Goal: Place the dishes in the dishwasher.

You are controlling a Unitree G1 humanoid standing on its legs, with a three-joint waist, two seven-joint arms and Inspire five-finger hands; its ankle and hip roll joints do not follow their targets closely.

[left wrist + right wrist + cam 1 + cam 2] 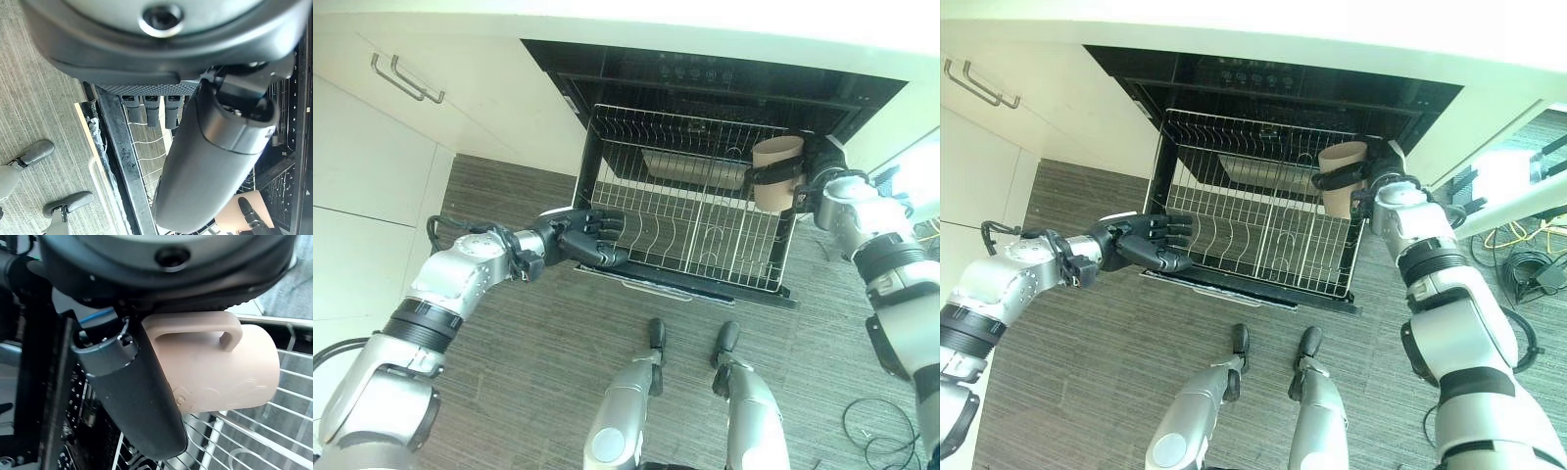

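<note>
Kitchen floor: dishwasher (607, 93) standing open, rack (685, 230) pulled out, looking empty.
Right hand (808, 166): you're gripping the mug (775, 173), fingers curled round it, above the rack.
Left hand (582, 238): fingers relaxed, holding nothing, by the rack's edge.
Progress: you're still needing to set the mug in.

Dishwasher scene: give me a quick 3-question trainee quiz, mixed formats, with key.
1. True or false: the right hand has its fingers curled round the beige mug.
2. Multiple choice: where is the mug? A) standing in the rack B) held above the right side of the pulled-out wire rack C) on the floor
3. Fill in: the left hand, holding nothing, is at the rack's ____ front corner.

Key
1. True. The right wrist view shows the thumb across the mug's side.
2. B.
3. Left. Its fingers are relaxed, next to the rack's edge.
</note>
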